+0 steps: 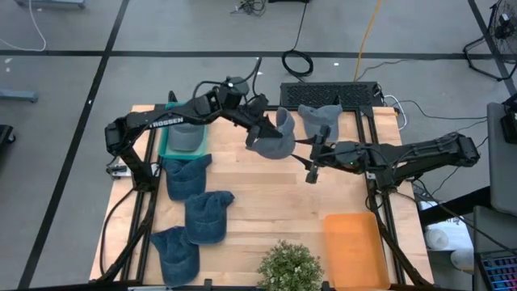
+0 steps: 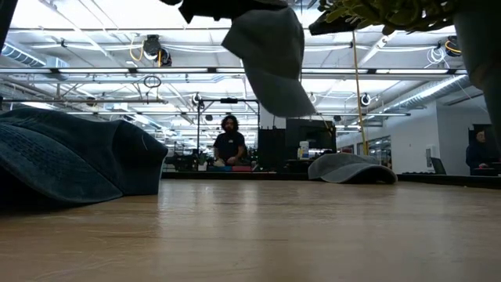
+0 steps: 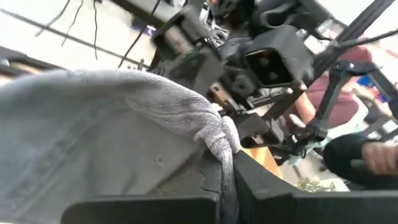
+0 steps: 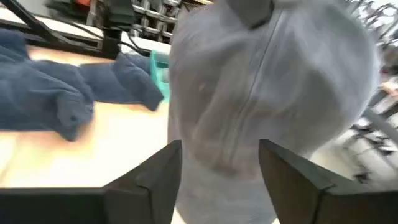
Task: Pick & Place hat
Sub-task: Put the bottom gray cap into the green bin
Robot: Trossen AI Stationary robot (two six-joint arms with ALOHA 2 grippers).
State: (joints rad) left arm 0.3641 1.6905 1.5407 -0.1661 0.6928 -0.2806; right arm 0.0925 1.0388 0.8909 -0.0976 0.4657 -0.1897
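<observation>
My left gripper is over the table's middle, toward the far side, and is shut on a grey hat. In the low view this hat hangs well above the wood. My right gripper is open, just to the right of the hat and nearer the near edge. In its wrist view the hat fills the space ahead of the spread fingers, which touch nothing. A second grey hat lies flat near the far edge. A third sits in a teal tray. My left gripper pinches a bunched fold of the grey hat's cloth between its two fingers. How many layers it has, I cannot tell. The hat is lifted clear of the table, and its crown hangs slack below the fingers.
Three blue hats lie down the left side of the table. An orange tray sits at the near right corner, with a potted plant at the near edge. A person sits in the room beyond the table.
</observation>
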